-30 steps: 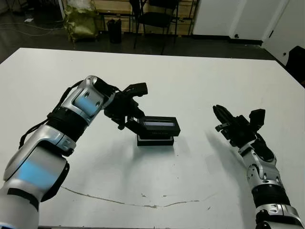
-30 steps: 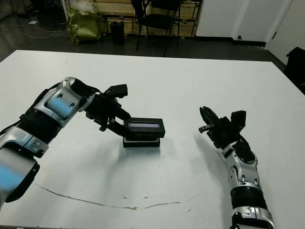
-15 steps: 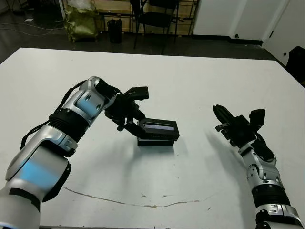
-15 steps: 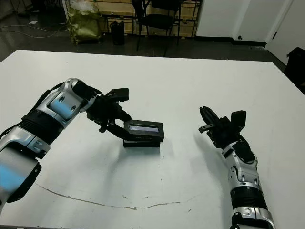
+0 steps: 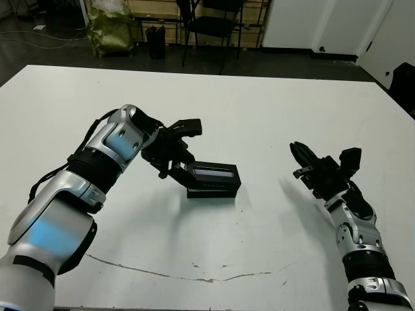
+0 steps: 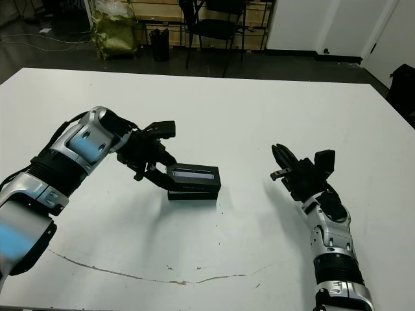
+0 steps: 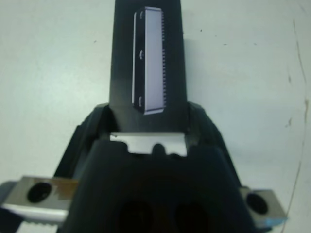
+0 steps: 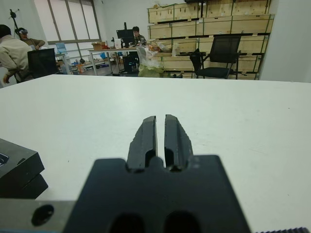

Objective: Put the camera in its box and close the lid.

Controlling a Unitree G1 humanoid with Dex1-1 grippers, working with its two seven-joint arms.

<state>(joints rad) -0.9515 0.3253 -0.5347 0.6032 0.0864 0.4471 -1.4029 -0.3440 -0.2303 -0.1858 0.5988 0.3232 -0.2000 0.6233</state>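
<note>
The left gripper (image 5: 176, 170) pinches the lid (image 5: 213, 173) over the box (image 5: 211, 192). The right gripper (image 5: 305, 163) is pressed together, empty. If the lid sits crooked, it may slide off.

The lid (image 5: 214, 173) covers the box (image 5: 211, 192) from above, so whether the camera lies inside cannot be told (only the box's dark side wall shows). In the left wrist view the lid's near end shows between the fingers.
</note>
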